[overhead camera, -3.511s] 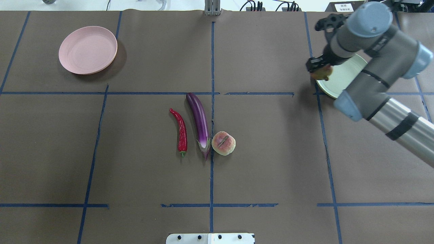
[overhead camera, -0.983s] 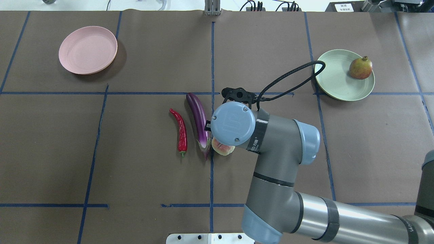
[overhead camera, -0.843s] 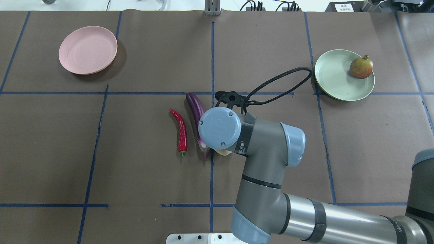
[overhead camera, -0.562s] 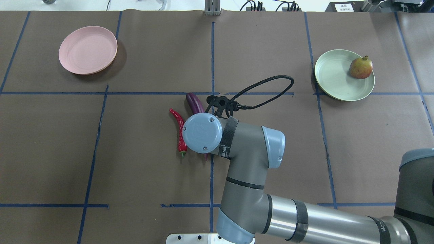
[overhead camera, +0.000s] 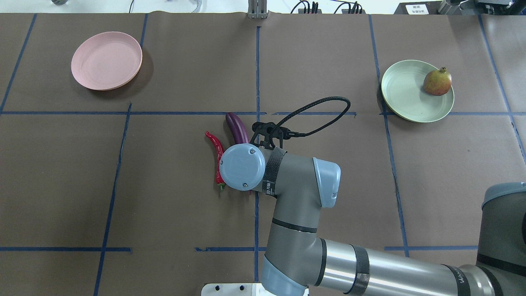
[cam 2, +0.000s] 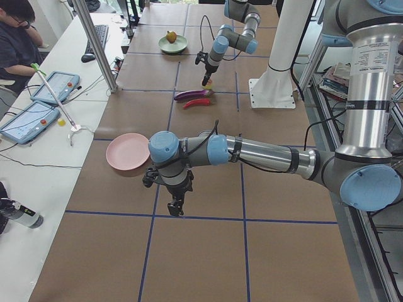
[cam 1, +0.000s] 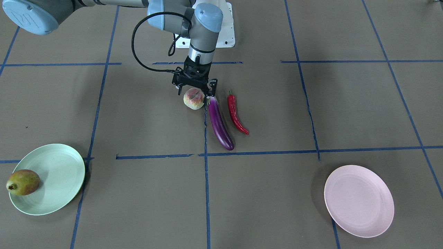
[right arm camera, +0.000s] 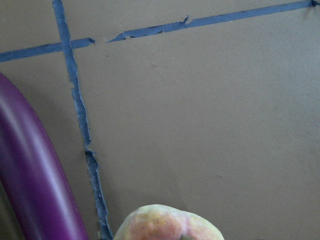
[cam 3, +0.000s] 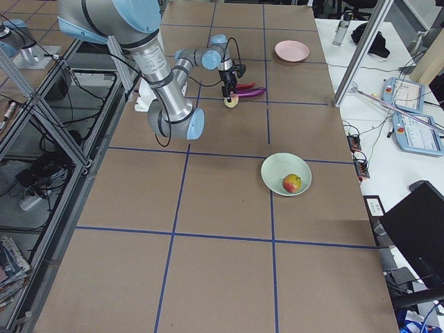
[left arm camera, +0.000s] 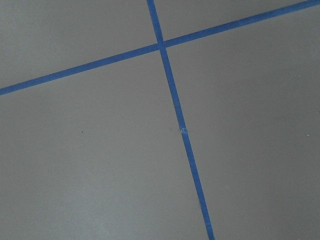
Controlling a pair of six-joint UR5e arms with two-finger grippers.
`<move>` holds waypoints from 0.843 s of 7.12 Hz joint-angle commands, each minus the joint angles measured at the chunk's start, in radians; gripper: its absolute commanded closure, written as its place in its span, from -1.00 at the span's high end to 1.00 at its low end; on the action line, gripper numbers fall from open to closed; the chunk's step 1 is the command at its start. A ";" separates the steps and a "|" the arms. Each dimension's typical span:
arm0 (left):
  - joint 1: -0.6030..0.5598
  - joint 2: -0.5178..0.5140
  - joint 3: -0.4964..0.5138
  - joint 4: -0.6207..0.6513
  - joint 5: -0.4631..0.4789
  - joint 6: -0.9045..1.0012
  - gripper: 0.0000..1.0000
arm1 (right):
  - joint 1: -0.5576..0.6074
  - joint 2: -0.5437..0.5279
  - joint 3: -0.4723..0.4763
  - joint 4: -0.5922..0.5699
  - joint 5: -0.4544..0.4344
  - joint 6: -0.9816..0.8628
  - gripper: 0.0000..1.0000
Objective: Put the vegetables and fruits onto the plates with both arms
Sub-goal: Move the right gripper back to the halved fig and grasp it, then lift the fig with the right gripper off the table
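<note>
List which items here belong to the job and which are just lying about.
Job: peach, eggplant, chili pepper, pomegranate, mint green plate, pink plate, right gripper.
Lying about: two tablets and a keyboard on the side bench.

The eggplant [cam 1: 220,126] and chili pepper [cam 1: 236,116] look glossy and smooth, the pink plate [cam 1: 359,201] and green plate [cam 1: 59,174] matt, the table cover [cam 1: 346,103] dull paper.
</note>
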 commanded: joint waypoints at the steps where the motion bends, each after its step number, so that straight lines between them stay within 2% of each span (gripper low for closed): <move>1: 0.000 -0.001 0.003 0.000 0.000 0.000 1.00 | -0.015 0.006 -0.022 0.001 -0.001 0.002 1.00; 3: 0.003 -0.001 0.009 0.000 0.000 0.002 1.00 | -0.021 0.006 -0.036 0.004 0.000 -0.004 1.00; 4: 0.003 -0.001 0.009 0.000 0.000 0.002 1.00 | -0.021 0.010 -0.030 0.006 0.000 -0.004 0.28; 5: 0.003 -0.001 0.010 0.000 0.000 0.002 1.00 | -0.018 0.007 -0.023 0.006 -0.001 -0.016 -0.94; 6: 0.003 -0.001 0.012 0.000 0.000 0.002 1.00 | 0.019 -0.009 0.034 0.004 0.011 -0.106 -0.93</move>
